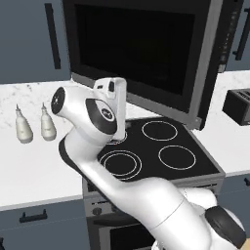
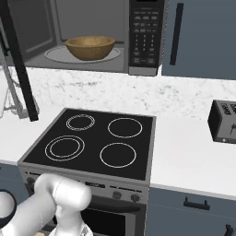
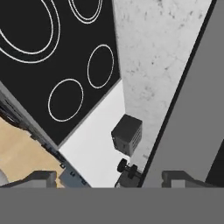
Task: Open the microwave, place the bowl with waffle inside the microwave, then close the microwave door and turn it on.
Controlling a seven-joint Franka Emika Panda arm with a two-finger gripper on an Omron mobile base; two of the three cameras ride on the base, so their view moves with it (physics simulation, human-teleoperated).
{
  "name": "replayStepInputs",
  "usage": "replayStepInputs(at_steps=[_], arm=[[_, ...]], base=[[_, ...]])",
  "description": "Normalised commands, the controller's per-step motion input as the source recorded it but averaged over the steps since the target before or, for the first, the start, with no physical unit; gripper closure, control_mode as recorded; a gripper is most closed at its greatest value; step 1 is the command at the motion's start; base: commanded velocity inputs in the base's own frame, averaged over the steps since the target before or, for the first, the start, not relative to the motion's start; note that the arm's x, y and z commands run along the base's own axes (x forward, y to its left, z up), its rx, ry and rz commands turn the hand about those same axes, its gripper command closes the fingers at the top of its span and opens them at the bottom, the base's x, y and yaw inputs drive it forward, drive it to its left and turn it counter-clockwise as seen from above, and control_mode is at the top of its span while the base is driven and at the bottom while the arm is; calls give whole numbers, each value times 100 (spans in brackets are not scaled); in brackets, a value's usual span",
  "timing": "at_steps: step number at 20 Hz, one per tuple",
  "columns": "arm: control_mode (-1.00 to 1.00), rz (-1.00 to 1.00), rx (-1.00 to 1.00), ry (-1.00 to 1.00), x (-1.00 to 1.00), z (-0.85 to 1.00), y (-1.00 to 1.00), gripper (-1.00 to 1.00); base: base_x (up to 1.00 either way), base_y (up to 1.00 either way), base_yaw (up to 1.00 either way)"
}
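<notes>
Tool: the tool [image 3: 107,177] shows in the hand view as two dark finger tips at the bottom edge, set wide apart with nothing between them; in the left base view the hand sits just under the lower edge of the microwave door [image 1: 141,53].
Microwave door: swung open, its dark glass panel standing out over the cooktop [image 2: 94,140].
Microwave: the microwave [image 2: 92,34] hangs above the stove, cavity exposed, keypad strip on its right.
Bowl: the bowl [image 2: 90,47] rests upright on the round glass plate inside the cavity.
Waffle: cannot tell; the bowl's inside is hidden from this angle.
Cooktop: black, four white rings.
Toaster: the toaster [image 2: 223,122] stands on the white worktop [image 2: 193,156] right of the stove.
Bottles: two pale bottles [image 1: 34,124] stand side by side on the worktop left of the stove.
</notes>
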Motion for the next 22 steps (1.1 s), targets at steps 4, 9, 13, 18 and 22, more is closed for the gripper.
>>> replayStepInputs(at_steps=[4,9,13,18,22], arm=[[-100,0,-4,-1,83,39,-100,-100],[-100,0,0,0,99,55,-100,-100],[-100,0,0,0,83,46,-84,-100],[-100,0,0,0,55,11,-49,-100],[-100,0,0,0,49,0,-42,-100]], base=[[0,0,0],[0,0,0],[0,0,0],[0,0,0],[0,0,0]])
